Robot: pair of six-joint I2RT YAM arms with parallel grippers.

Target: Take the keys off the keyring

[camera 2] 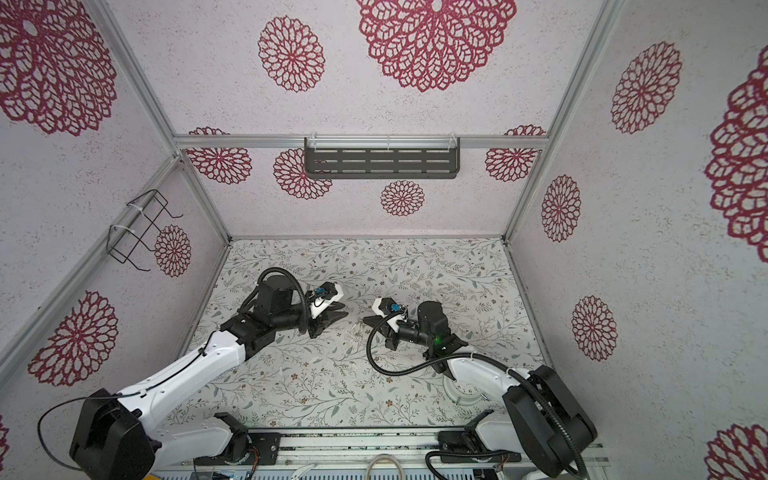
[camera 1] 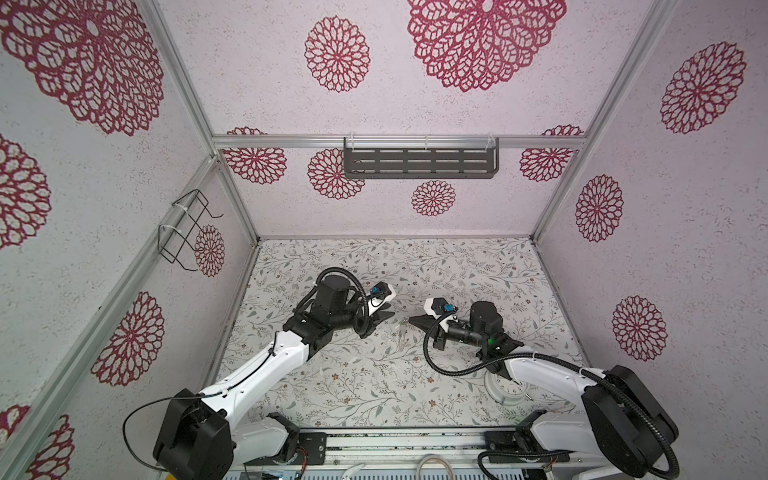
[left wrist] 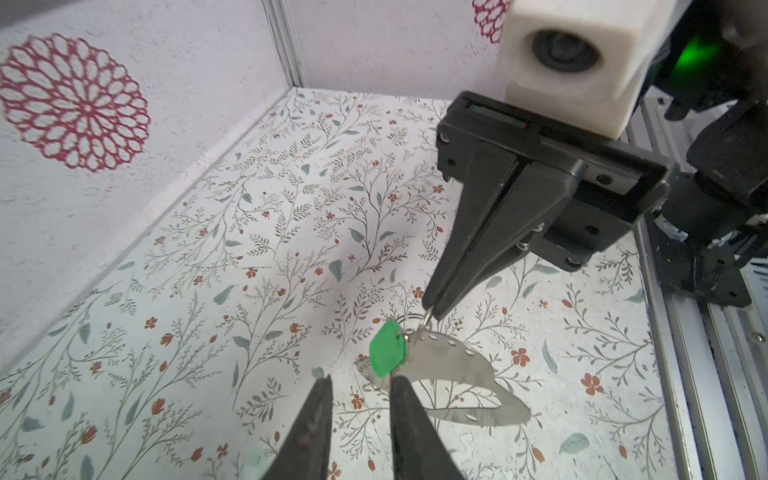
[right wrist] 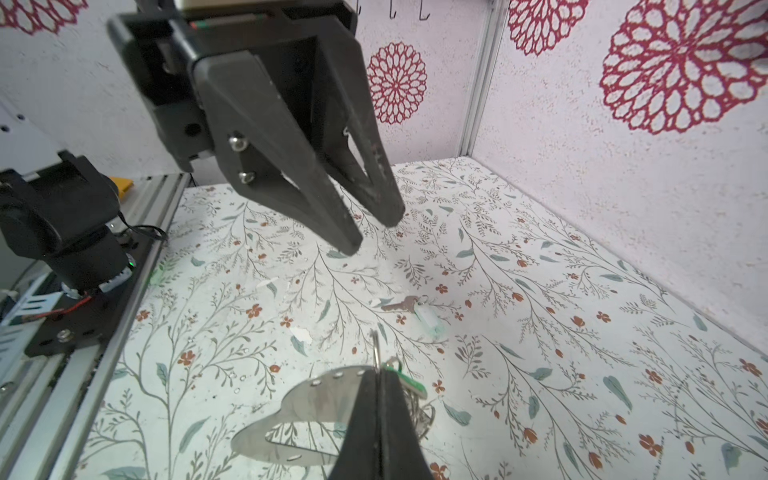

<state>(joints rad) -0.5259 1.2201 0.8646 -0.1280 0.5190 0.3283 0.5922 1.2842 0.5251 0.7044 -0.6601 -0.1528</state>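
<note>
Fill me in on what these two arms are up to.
The right gripper is shut on the small wire ring at the end of the keyring. The green-tagged key sits at that ring, seemingly not yet off. The left gripper is open and empty, just short of them. The pale-tagged key already lies loose on the table, apart from the keyring.
</note>
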